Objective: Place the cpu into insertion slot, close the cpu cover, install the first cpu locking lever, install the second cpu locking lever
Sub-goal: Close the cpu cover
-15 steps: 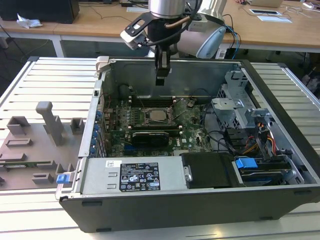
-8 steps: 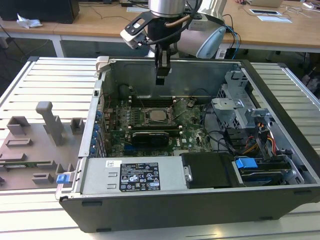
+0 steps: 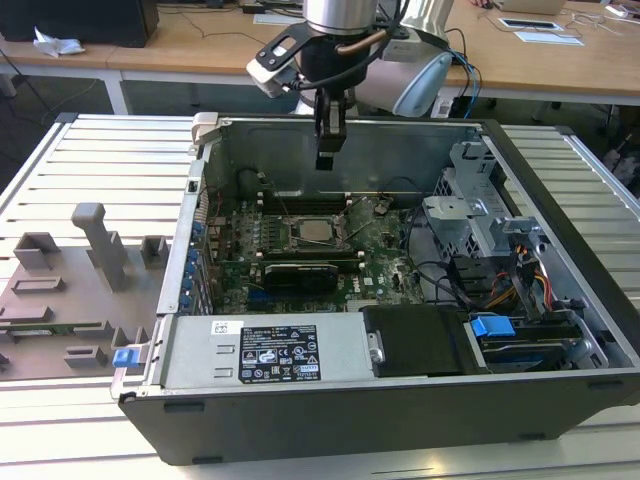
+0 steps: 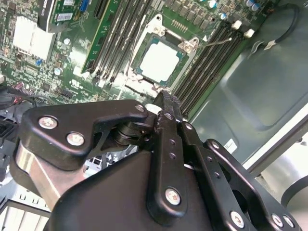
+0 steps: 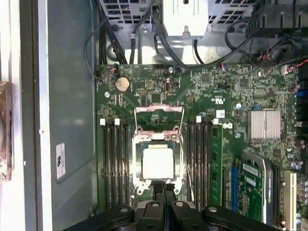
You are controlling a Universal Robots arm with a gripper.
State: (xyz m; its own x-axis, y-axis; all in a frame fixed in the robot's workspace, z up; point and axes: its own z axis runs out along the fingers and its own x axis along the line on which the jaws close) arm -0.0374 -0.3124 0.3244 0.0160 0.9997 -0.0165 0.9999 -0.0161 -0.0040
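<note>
The black metal claw (image 3: 328, 158) hangs over the open grey computer case (image 3: 560, 200), which sits on a pale slatted table (image 3: 100, 150). Its two fingers are squeezed tight together and there is nothing between them. It is up in the air above the green board (image 5: 216, 96) and touches nothing.

The small flat square chip with a silvery-grey top, the cpu (image 5: 158, 162), already lies flat inside the square dark insertion slot with its silvery frame (image 5: 137, 164). In the first wrist view the tips of the claw are near the chip's edge.

The thin silvery cpu cover with a square window (image 5: 159, 109) looks flipped open. It lies back just beside the slot, so the chip is bare.

I think the chip is light, stiff and thin, and easy to hurt. Its top looks smooth, so it may slip. The best place to hold it would be two opposite side edges. The cover looks like thin hard metal that swings on a hinge, and its free end is the best place to push
</note>
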